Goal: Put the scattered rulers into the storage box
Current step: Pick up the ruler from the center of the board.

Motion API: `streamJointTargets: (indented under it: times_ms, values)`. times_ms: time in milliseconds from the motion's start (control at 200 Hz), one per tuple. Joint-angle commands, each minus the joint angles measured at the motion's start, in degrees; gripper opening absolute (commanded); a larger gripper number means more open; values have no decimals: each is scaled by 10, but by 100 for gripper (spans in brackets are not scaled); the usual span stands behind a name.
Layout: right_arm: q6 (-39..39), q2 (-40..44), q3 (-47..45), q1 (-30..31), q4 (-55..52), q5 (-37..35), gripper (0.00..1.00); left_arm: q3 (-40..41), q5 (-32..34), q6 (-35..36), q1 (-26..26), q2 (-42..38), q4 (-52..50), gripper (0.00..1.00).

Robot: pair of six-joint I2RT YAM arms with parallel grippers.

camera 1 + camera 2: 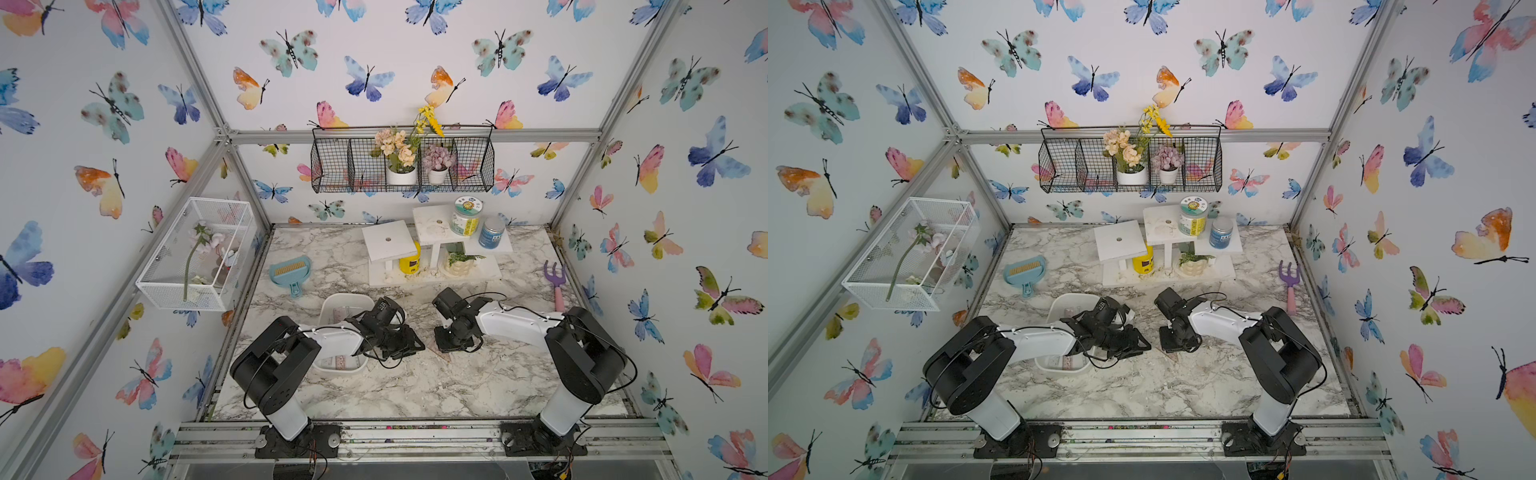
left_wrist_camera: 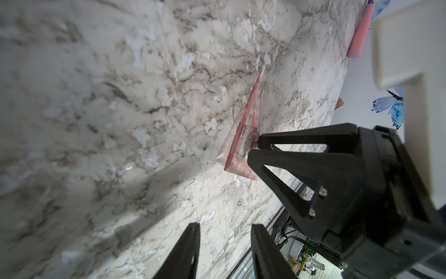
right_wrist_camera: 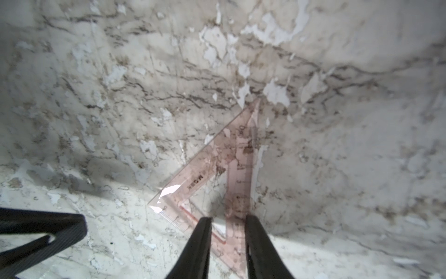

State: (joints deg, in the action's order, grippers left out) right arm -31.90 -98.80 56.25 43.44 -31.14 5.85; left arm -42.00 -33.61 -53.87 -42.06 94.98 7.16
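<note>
Lettering on the pink set square point(image 3: 200, 178) seems to read "M&G", though blurred. That square is tilted up on the table point(image 3: 96, 96) near the box point(image 1: 347, 298). Narrow jaws of the right gripper point(image 3: 226, 224) straddle one leg, grip unclear; the left gripper point(image 2: 225, 228) stands partly spread and empty beside the box.
</note>
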Motion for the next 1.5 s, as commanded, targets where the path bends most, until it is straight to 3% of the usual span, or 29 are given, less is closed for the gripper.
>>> streamJointTargets:
  times_ms: [0,556,1111,1231,1497]
  values:
    - [-2,-47,-27,6,12,5,29,-8,2,-2,2,26,21,40]
    - [-3,-42,-55,6,36,24,29,-53,27,-12,-5,91,31,38]
    - [-8,-39,-78,5,64,52,29,-49,21,-42,-35,134,82,37]
    - [-9,-37,-82,4,68,54,29,-49,20,-45,-35,132,85,31]
    - [-11,3,-60,0,45,41,30,-63,18,-37,-35,131,64,6]
